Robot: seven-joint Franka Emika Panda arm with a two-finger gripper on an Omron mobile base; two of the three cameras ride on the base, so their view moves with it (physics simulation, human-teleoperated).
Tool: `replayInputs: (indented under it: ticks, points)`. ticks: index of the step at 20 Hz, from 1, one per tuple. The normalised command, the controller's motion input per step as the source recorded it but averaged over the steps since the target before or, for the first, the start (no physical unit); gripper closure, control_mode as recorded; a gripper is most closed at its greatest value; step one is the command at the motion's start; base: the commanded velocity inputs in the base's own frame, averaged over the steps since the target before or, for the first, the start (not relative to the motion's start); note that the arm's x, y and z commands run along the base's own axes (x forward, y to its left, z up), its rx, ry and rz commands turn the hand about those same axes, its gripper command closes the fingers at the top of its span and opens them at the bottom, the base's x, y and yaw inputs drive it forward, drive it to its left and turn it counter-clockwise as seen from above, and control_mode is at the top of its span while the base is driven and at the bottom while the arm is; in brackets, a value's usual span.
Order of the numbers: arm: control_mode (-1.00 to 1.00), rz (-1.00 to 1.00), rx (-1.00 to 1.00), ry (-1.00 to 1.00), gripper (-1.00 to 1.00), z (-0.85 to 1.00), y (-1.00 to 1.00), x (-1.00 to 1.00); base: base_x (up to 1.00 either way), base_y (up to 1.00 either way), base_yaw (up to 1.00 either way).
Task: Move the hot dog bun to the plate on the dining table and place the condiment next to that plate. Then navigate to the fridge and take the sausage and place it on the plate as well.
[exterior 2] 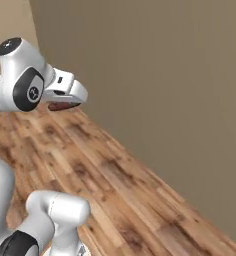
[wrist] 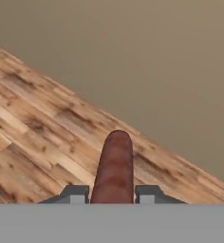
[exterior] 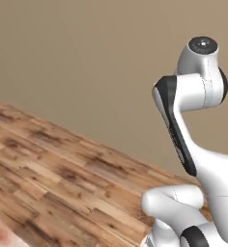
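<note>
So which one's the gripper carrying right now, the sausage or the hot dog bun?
The sausage: a dark red-brown cylinder with a rounded end, clamped between the gripper's finger tips above the wood floor. It has no orange-tan colour and no lengthwise split.

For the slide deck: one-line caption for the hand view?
Gripper shut on the sausage, carried above wood floor near a tan wall.

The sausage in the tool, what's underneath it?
Under the sausage, held between the tool's fingers, lies wooden plank floor, with a plain beige wall beyond. The floor directly beneath the sausage is covered by it.
</note>
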Motion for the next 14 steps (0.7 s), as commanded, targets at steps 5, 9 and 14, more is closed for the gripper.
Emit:
replayInputs:
  ticks: [5,9,14]
  points:
    - [1.00,0.00,0.00,0.00,1.00,0.00,0.00,0.00,0.72,0.00,0.81]
    - [1.00,0.00,0.00,0.00,1.00,0.00,0.00,0.00,0.67,-0.22,0.73]
    - [1.00,0.00,0.00,0.00,1.00,0.00,0.00,0.00,0.64,-0.74,0.54]
